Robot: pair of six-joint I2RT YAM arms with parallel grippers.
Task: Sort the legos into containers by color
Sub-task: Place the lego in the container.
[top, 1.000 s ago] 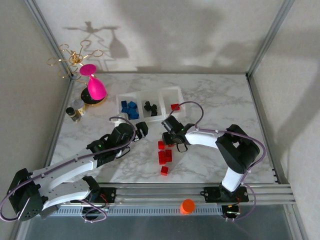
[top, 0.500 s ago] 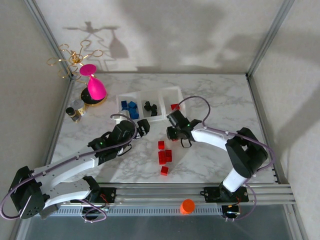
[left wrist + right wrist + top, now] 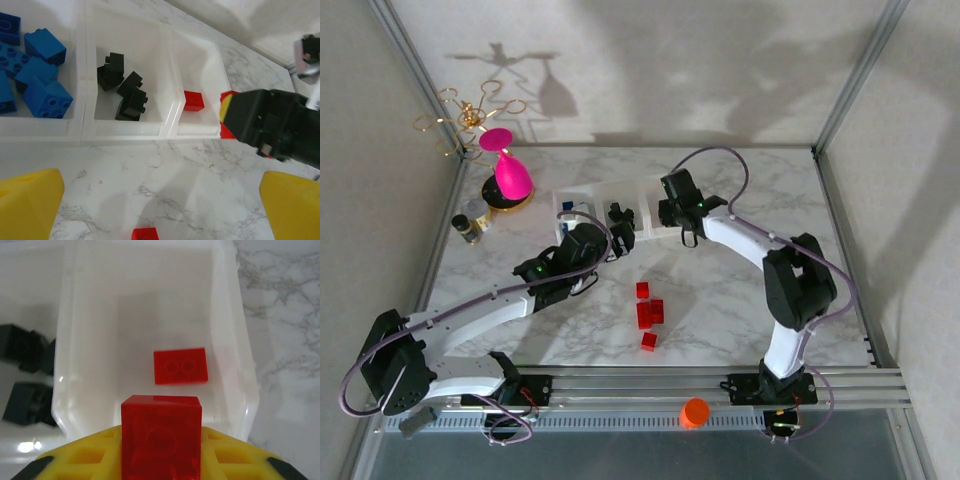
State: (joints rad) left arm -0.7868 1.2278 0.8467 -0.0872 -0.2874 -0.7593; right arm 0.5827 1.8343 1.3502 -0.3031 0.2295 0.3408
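Your right gripper is clamped shut on a red brick, which is pinched between its yellow fingers. It's poised right at the near edge of the right-hand bin of the clear three-bin tray. A second red brick lies flat on that bin's floor, studs up, just beyond the one you're holding. Next door, the middle bin has the black bricks and the left bin has the blue bricks. Your left gripper hangs over the marble table just in front of the tray, jaws spread wide with nothing between them. From above, the loose red bricks sit in a small cluster on the table on the near side of the tray, between your two arms. One of them peeks in at the bottom edge of the left wrist view. The pink goblet stands off to the tray's left, and the orange cap rests down on the rail by the arm bases.
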